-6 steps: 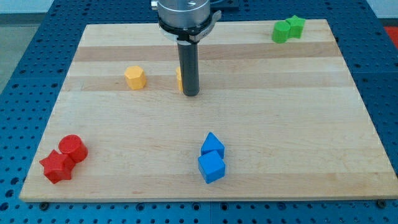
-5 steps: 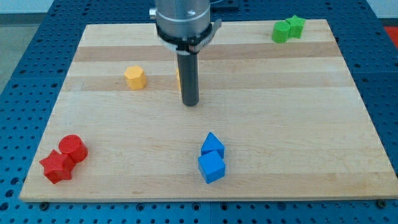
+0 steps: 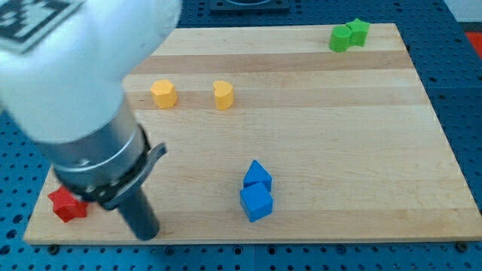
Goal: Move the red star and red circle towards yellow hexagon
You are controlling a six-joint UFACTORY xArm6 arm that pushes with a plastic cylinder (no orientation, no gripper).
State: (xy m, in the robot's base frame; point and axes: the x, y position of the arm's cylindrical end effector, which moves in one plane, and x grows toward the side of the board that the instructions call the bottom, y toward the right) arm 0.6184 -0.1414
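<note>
The red star (image 3: 67, 205) lies near the board's bottom left corner, partly covered by the arm. The red circle is hidden behind the arm. The yellow hexagon (image 3: 163, 93) sits in the upper left part of the board, with a yellow heart-like block (image 3: 223, 95) to its right. My tip (image 3: 148, 233) is at the view's bottom, right of the red star and well left of the blue blocks. The arm's large body covers the left side of the board.
Two blue blocks (image 3: 257, 191) touch each other at the bottom centre. Two green blocks (image 3: 349, 35) sit together at the top right corner. The wooden board (image 3: 339, 135) lies on a blue perforated table.
The arm has swung from beside the yellow heart at the upper middle down to the bottom left. The heart is now uncovered, and the red circle is now hidden.
</note>
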